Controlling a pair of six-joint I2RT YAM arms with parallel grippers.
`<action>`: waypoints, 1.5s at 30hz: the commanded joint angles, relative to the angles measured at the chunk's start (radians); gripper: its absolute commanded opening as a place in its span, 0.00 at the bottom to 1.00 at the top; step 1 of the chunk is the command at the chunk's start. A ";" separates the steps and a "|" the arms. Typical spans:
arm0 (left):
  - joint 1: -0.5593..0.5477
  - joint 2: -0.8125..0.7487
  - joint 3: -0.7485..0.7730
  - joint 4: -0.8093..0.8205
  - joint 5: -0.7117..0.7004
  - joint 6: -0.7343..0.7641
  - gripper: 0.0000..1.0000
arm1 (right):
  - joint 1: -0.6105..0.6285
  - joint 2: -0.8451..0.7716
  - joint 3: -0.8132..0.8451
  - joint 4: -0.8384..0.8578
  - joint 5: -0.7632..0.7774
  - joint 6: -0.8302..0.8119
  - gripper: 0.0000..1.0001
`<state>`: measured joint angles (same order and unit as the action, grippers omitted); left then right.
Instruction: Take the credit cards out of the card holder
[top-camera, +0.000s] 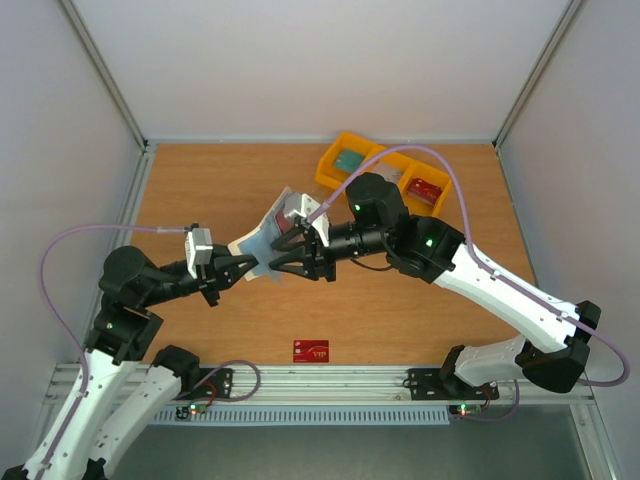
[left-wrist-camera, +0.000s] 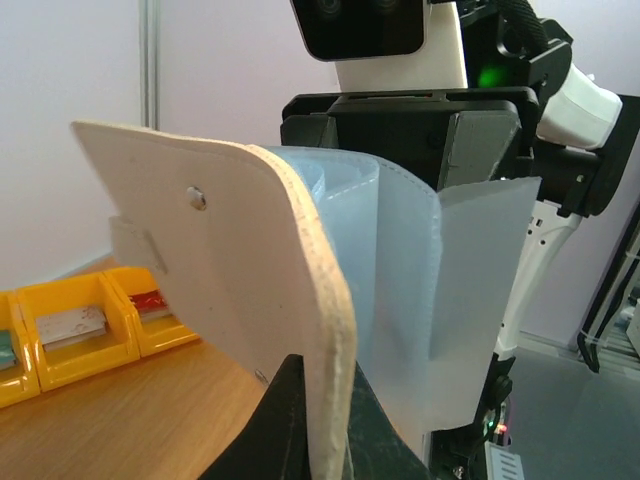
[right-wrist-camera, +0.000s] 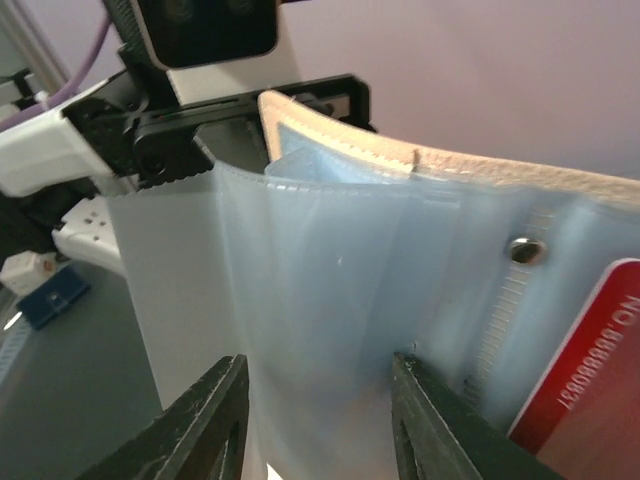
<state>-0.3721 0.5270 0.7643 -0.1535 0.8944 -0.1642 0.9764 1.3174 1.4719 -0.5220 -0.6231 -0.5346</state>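
While I watch from the top view, the card holder (top-camera: 272, 225) hangs above the table (top-camera: 200, 190), spread between the two tools. I see the left gripper (top-camera: 250, 267) clamped on its lower near edge. I see the right gripper (top-camera: 282, 262) meeting it from the opposite side, tips just beside the left ones. The holder fans open, cream outside toward the left arm and pale panels toward the right arm. A loose red card (top-camera: 311, 350) lies flat on the wood near the front edge, well apart from the holder. At the far edge sits a yellow bin (top-camera: 330, 172), with a red item (top-camera: 427, 190) in one compartment and a green item (top-camera: 350, 160) in another.

Left wrist view: the left gripper (left-wrist-camera: 325, 445) is closed on the holder's cream edge. Its dark fingers (left-wrist-camera: 280, 430) pinch that edge at the bottom of frame. The card holder (left-wrist-camera: 220, 280) stands upright and curved, with a stitched rim, a small rivet and a tab on its face. Pale blue sleeves (left-wrist-camera: 400, 300) fan out behind it toward the right arm. The yellow bin (left-wrist-camera: 70, 360) is low left on the table.

Right wrist view: the right gripper (right-wrist-camera: 320, 360) has its jaws apart, straddling a fold of translucent sleeve, and I see no pinch. The card holder (right-wrist-camera: 340, 190) fills the frame, with a cream rim on top, grey-blue lining and a metal snap (right-wrist-camera: 520, 250) at right. A tucked red card (right-wrist-camera: 590, 370) with white digits sits in a pocket at far right, beside one finger and outside the jaws.
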 joint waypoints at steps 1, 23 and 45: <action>-0.004 -0.003 -0.014 0.087 -0.004 -0.041 0.00 | 0.016 0.010 -0.012 0.090 0.116 0.028 0.43; -0.008 -0.017 -0.020 -0.067 0.244 0.154 0.00 | 0.002 -0.018 0.274 -0.517 0.214 -0.492 0.66; -0.021 0.002 -0.017 -0.139 0.237 0.206 0.00 | 0.116 0.090 0.381 -0.534 0.456 -0.680 0.95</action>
<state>-0.3878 0.5236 0.7326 -0.2859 1.1126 0.0170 1.0672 1.3811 1.8214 -1.0378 -0.2272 -1.1633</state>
